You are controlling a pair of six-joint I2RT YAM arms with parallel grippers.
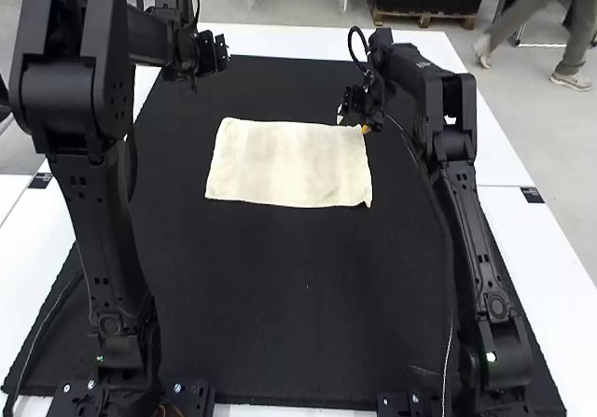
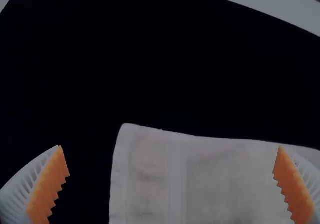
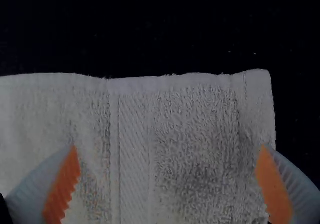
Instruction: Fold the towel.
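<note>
Pale, ribbed-band rectangular towel (image 1: pixel 289 163).

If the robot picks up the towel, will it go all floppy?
Probably yes: the towel lies flat and its edges look wavy and soft. It likely won't be slippery, since the surface looks fuzzy. It looks thin, so it's probably light.

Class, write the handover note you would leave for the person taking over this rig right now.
Left gripper: open, empty, raised high, well clear of the towel.
Right gripper: open, empty, by its far right corner.
Towel: spread flat as a rectangle on the black mat.
Done: towel lies smooth; I can make out no fold.
Left: grip an edge, fold it over, probably straighten it.
</note>
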